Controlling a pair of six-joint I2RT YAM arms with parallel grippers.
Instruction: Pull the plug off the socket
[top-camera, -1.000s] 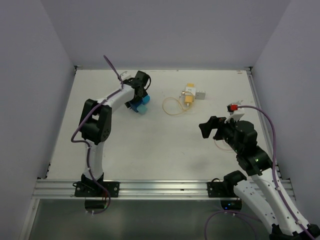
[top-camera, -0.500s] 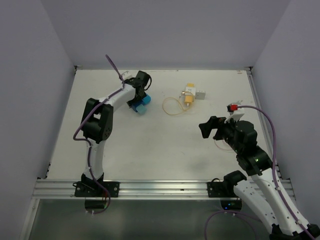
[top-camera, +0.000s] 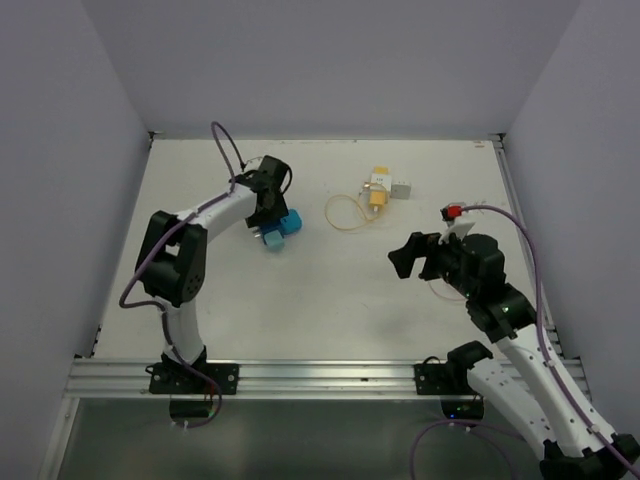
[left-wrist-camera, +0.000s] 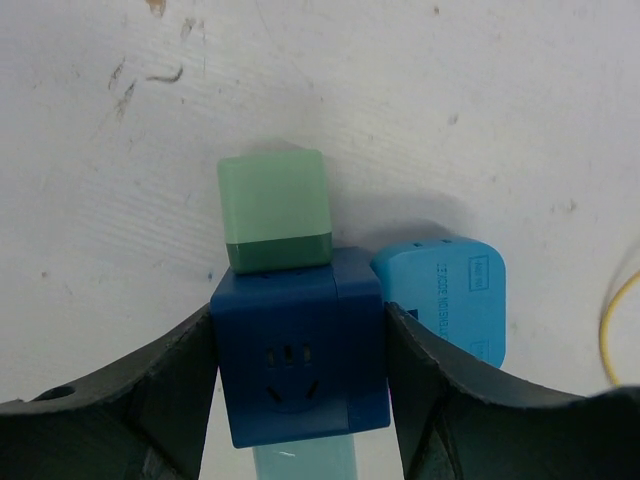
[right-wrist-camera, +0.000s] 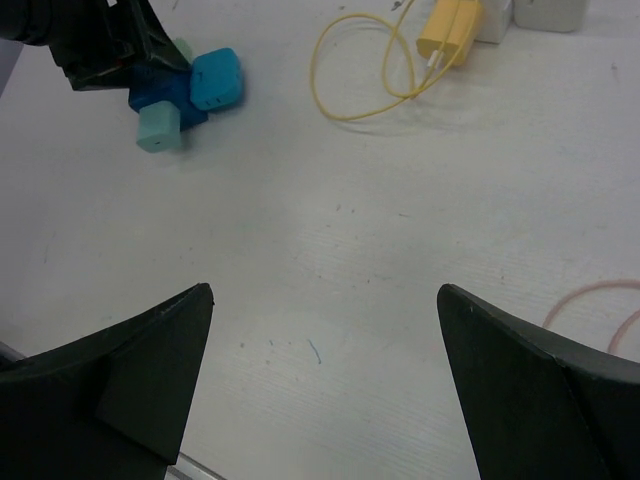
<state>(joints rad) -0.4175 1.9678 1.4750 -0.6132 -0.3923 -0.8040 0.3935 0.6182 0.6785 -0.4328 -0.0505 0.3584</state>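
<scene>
My left gripper (left-wrist-camera: 298, 316) is shut on the dark blue cube socket (left-wrist-camera: 297, 360), one finger against each side. Three plugs sit in the socket: a green plug (left-wrist-camera: 275, 210) on its far face, a light blue plug (left-wrist-camera: 445, 295) on its right and a pale teal plug (left-wrist-camera: 305, 462) at the near end. In the top view the left gripper (top-camera: 265, 213) holds this cluster (top-camera: 278, 230) at the table's back left. My right gripper (top-camera: 408, 258) hangs open over the middle right, far from the socket (right-wrist-camera: 160, 95), with nothing between its fingers (right-wrist-camera: 150, 350).
A yellow plug (top-camera: 376, 195) with a looped yellow cable (top-camera: 345, 212) lies at the back centre, next to a white adapter (top-camera: 400, 187). A pink rubber band (right-wrist-camera: 600, 305) lies near the right arm. Grey walls close in the table on three sides.
The left gripper has closed on the socket and swung the cluster a little toward the near left. The right gripper has drifted slightly left and stays open.
</scene>
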